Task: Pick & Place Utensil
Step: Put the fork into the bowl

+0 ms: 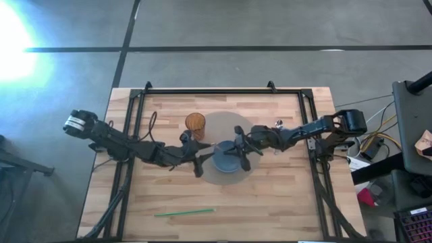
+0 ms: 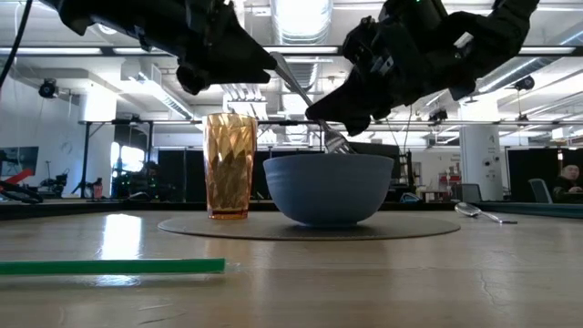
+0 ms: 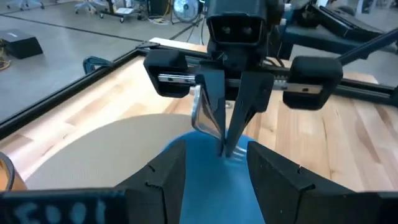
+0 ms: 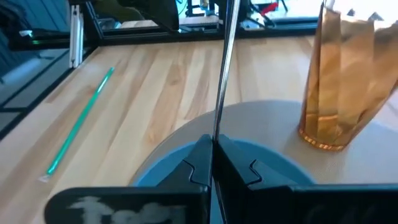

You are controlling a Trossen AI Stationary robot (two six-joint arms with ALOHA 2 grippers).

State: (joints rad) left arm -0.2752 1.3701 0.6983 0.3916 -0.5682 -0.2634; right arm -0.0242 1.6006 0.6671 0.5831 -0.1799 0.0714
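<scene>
Over the middle of the surface [image 1: 270, 196], seen from above, my right jaws [image 1: 237, 150] hang above the blue bowl [image 1: 227, 162] on the round mat [image 1: 216, 128], and my left jaws [image 1: 202, 160] sit just beside the bowl's near rim. An amber cup [image 1: 195, 125] stands just behind my left jaws; a green straw [image 1: 184, 212] lies well apart toward the front edge, with bare wood around it.

At table height, my right jaws [image 2: 332, 123] are clenched on a fork [image 2: 310, 102], its tines at the bowl's [image 2: 328, 187] rim, its handle slanting up toward my left arm. A spoon [image 2: 478, 213] lies off to the far side.

From my left wrist, my left jaws [image 3: 214, 171] stand released, straddling the bowl's edge, facing the right jaws [image 3: 227, 121].

From my right wrist, the fork handle [image 4: 224, 68] rises straight from my shut fingers, cup [image 4: 339, 81] near, straw [image 4: 78, 121] apart.
</scene>
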